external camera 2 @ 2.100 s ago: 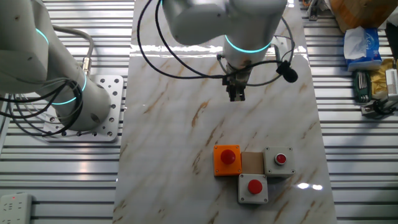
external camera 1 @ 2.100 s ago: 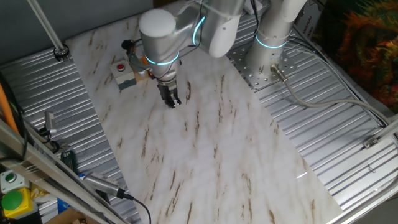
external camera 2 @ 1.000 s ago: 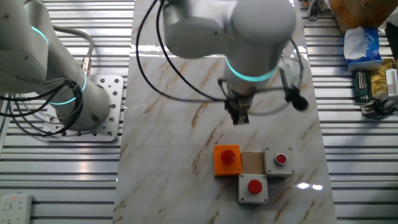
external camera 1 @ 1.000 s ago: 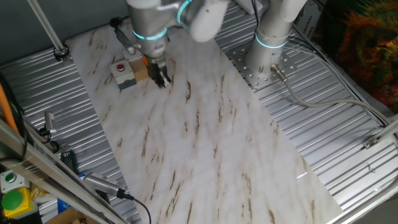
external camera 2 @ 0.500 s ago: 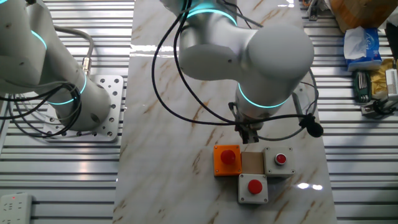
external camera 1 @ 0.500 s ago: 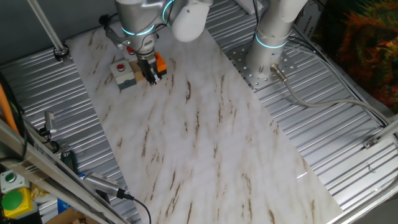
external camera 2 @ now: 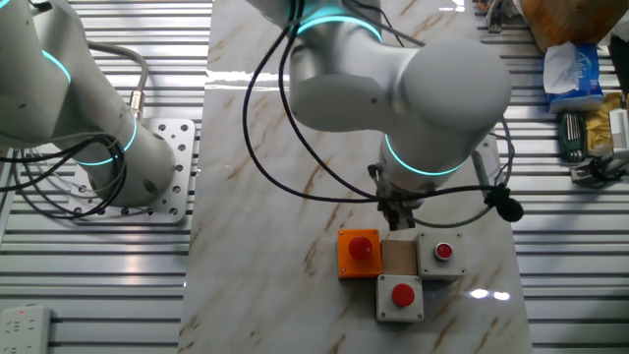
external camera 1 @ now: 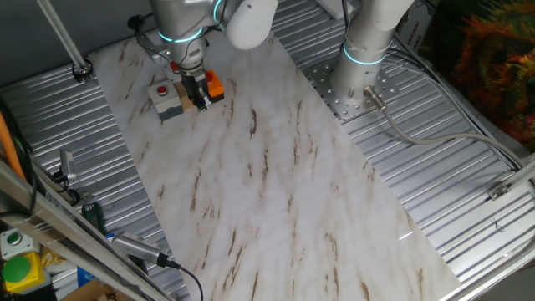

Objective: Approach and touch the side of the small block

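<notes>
The gripper (external camera 2: 398,224) is hanging low over the marble tabletop (external camera 2: 285,265) in the lower middle of the other fixed view, its tips sitting right at the upper edge of the small block (external camera 2: 398,258) — a tan, flat-topped piece wedged between three button boxes. Whether the tips are actually touching the block's side or stopping just short of it cannot be told from either camera. The fingers are looking close together, a narrow pair with nothing between them, though the bulky wrist is hiding most of them. The orange button box (external camera 2: 358,253) is sitting just to the left of the block, a grey button box (external camera 2: 439,256) just to its right, and another grey button box (external camera 2: 400,298) just below it, all three touching or nearly touching the block. In one fixed view the same cluster is lying in the upper left of the frame: the gripper (external camera 1: 201,102) is pointing down between the grey box with its red button (external camera 1: 165,99) on the left and the orange box (external camera 1: 214,88) on the right — the block itself is mostly hidden there behind the fingers. The arm's base (external camera 1: 361,63) is standing at the upper right of that view on a perforated metal plate (external camera 1: 338,99).
</notes>
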Motion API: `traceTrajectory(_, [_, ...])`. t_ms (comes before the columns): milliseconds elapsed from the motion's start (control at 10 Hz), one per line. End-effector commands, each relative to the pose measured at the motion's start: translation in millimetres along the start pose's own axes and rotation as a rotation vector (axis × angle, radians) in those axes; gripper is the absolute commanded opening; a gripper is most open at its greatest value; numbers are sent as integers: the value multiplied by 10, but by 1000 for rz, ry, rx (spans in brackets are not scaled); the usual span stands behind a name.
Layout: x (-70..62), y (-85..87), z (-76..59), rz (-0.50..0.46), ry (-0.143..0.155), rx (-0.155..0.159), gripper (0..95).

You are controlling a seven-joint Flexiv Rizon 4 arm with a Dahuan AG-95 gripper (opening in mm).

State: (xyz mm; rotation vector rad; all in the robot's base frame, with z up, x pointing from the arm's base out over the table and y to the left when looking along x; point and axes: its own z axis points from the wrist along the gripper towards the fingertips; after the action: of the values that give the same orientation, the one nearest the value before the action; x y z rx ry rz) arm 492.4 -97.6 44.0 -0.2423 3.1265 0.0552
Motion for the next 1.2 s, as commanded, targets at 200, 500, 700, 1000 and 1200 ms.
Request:
traceTrajectory(200, [10, -6, -24, 1, 3, 0, 0])
traceTrajectory(500, [24, -116, -29, -8, 2, -1, 0])
traceTrajectory(700, [18, -196, -23, -14, 1, -4, 0])
traceTrajectory(1000, [8, -218, -28, -18, 1, 0, 0])
traceTrajectory(1200, [9, -219, -28, -18, 1, -1, 0])
